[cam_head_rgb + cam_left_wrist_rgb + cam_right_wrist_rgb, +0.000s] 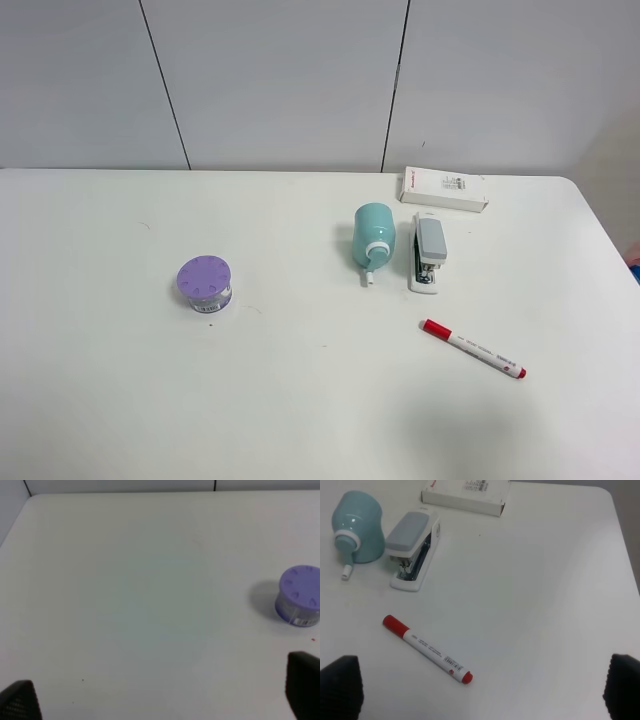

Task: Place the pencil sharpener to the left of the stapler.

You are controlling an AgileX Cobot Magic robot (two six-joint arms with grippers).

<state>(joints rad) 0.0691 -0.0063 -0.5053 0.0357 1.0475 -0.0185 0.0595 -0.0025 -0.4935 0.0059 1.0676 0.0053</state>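
Note:
The pale teal pencil sharpener [373, 235] lies on its side on the white table, white collar and stub toward the front, a small gap to the left of the grey-topped stapler [430, 250]. The right wrist view shows the sharpener [357, 525] and stapler [412, 542] side by side, apart. My right gripper [481, 690] is open, well back from them, with only its dark fingertips [340, 685] showing. My left gripper [160, 695] is open over bare table with nothing between its fingers. Neither arm appears in the exterior high view.
A purple-lidded round jar [204, 283] stands at the table's left-centre, also in the left wrist view [299, 596]. A flat white box [444, 187] lies behind the stapler. A red-capped marker [473, 348] lies in front of it. The table's right edge [605, 235] is near.

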